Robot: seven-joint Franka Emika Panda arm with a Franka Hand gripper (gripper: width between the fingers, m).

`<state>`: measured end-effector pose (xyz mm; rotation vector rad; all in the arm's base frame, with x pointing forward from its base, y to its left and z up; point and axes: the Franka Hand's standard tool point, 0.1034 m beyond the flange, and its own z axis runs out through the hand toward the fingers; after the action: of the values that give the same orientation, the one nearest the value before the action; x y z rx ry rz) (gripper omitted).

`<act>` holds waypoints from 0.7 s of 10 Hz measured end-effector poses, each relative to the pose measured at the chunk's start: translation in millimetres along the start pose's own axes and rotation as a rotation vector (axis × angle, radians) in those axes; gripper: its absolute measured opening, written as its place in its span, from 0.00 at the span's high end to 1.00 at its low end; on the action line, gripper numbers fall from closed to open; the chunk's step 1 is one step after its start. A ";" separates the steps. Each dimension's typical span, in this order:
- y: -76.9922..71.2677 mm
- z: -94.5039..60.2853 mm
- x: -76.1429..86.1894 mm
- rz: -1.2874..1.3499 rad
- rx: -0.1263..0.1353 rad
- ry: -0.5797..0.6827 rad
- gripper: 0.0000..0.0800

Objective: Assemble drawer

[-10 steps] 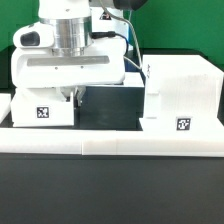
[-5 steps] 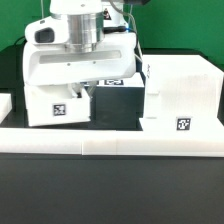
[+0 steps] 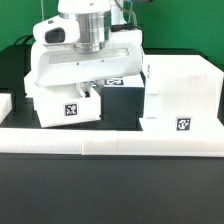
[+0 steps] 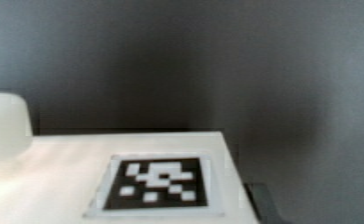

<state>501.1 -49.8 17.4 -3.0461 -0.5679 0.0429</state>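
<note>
Carried along with the gripper, the tray now sits closer to the casing than a second ago. It is on the exterior view's left of the casing, with a dark gap still between them. Nearest the camera, a long white rail runs in front of the casing and the tray. The jaws are pinched on the tray's upper edge. The wrist view shows the tray's tagged face close and blurred. Another white part lies well apart from the casing, beyond the tray.

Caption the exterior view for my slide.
Gripper above a tagged tray, beside the tall casing, behind the low rail.
</note>
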 end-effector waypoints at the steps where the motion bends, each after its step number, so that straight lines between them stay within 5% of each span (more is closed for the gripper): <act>1: -0.3 1.0 -0.9 -0.131 -0.009 -0.008 0.94; 7: -0.6 -2.6 13.2 -0.693 -0.032 -0.038 0.94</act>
<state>513.3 -44.6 19.8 -2.6978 -1.5848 0.0657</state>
